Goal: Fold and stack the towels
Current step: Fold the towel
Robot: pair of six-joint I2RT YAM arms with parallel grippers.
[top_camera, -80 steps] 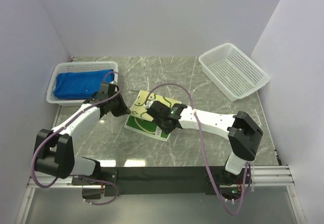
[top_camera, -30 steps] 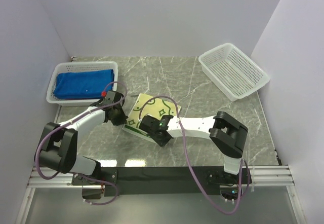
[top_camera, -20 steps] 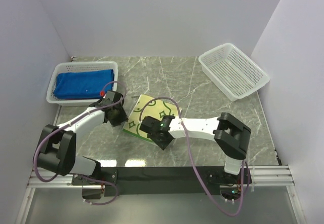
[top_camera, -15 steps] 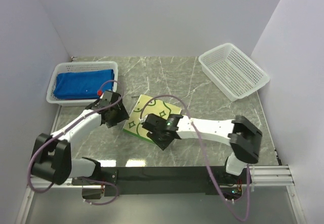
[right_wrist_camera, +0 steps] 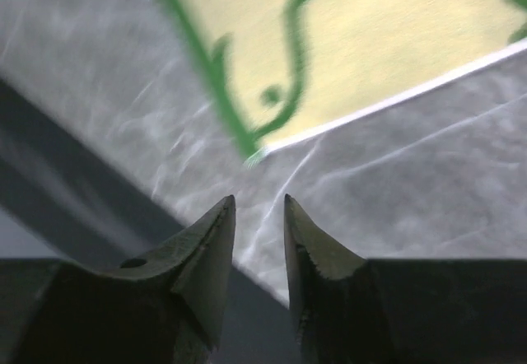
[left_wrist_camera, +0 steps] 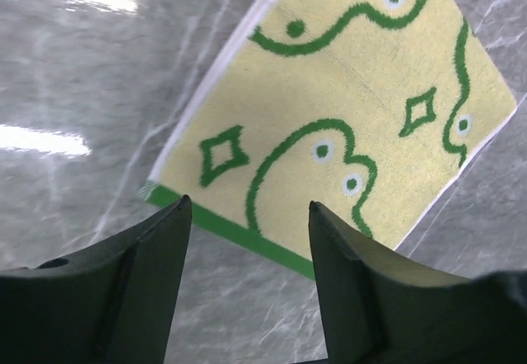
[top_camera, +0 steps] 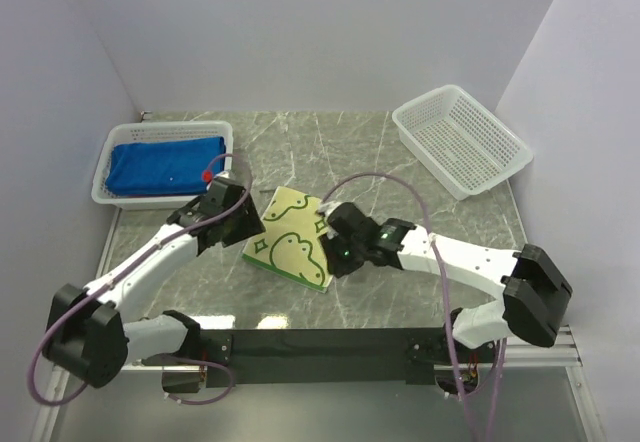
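Towel (top_camera: 290,242) between left gripper (top_camera: 248,230), right gripper (top_camera: 335,250).

The yellow towel (top_camera: 288,240) is matt cloth. The veined tabletop (top_camera: 350,152) looks glossy and smooth; the right basket (top_camera: 460,137) is plastic lattice.

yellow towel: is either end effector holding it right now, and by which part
Nothing is held. The left end effector and the right end effector both stand open, clear of the folded yellow towel, which lies flat on the table.
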